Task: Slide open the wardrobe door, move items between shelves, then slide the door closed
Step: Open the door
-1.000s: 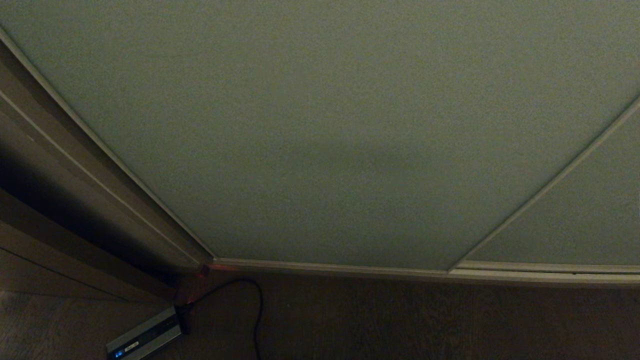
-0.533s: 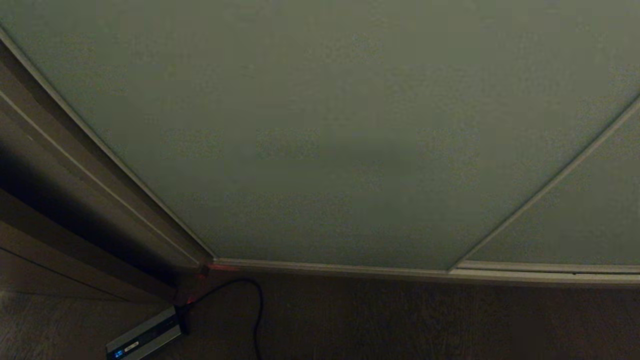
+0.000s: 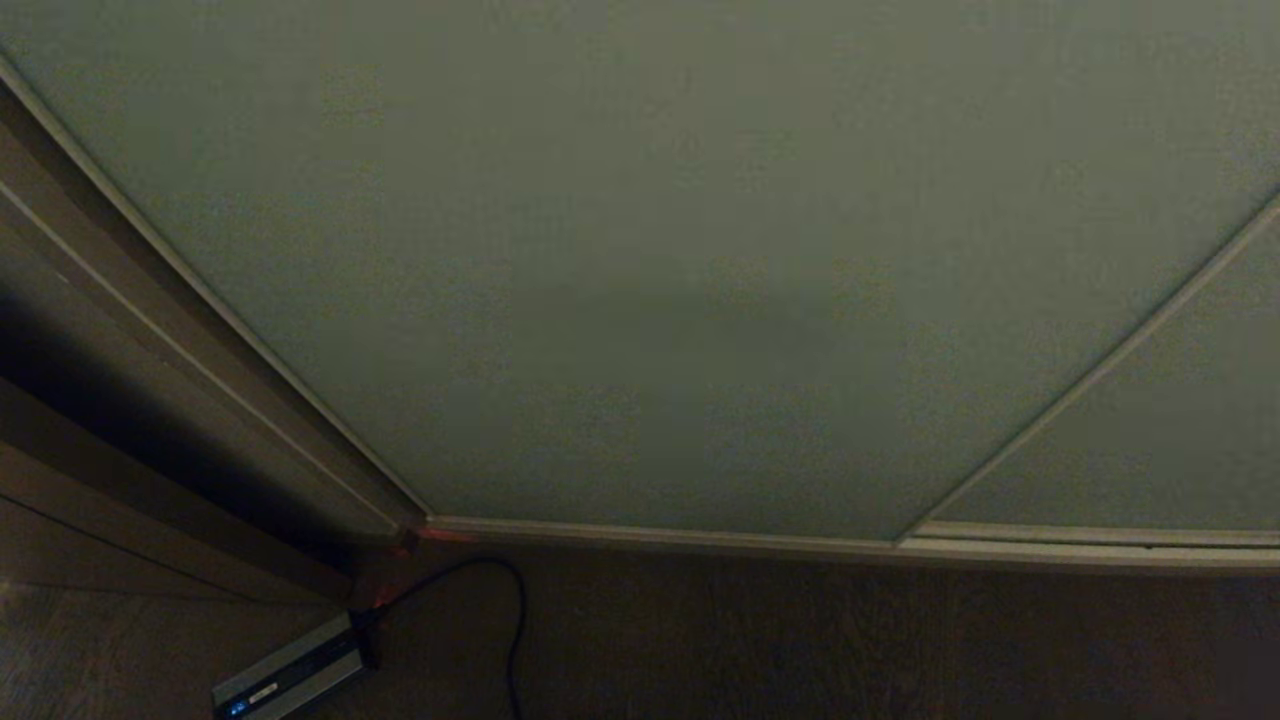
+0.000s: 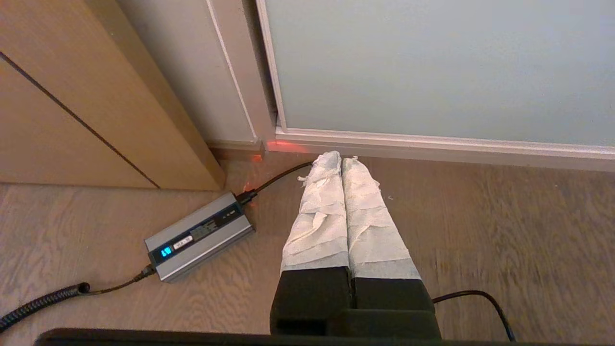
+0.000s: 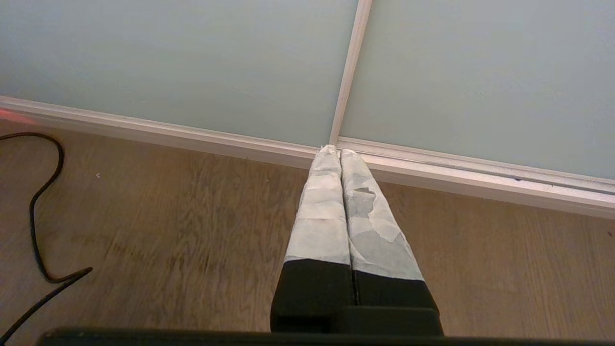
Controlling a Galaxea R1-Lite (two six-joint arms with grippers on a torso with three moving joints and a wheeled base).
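The sliding wardrobe door (image 3: 660, 260) is a large pale grey-green panel that fills the head view, shut, with a light edge strip along its bottom. A second panel (image 3: 1150, 440) overlaps it at the right. The door also shows in the left wrist view (image 4: 432, 67) and the right wrist view (image 5: 182, 57). My left gripper (image 4: 341, 158) hangs low above the wooden floor, shut and empty, pointing at the door's bottom rail. My right gripper (image 5: 335, 150) is shut and empty too, near the seam between the two panels. The items and the shelves are hidden behind the door. Neither arm shows in the head view.
A grey power adapter (image 4: 199, 235) with a black cable (image 4: 276, 180) lies on the wooden floor (image 4: 504, 226) near the door's left corner. The darker side frame (image 3: 150, 330) and a wooden cabinet (image 4: 81, 101) stand at the left. Another cable (image 5: 43, 202) loops on the floor.
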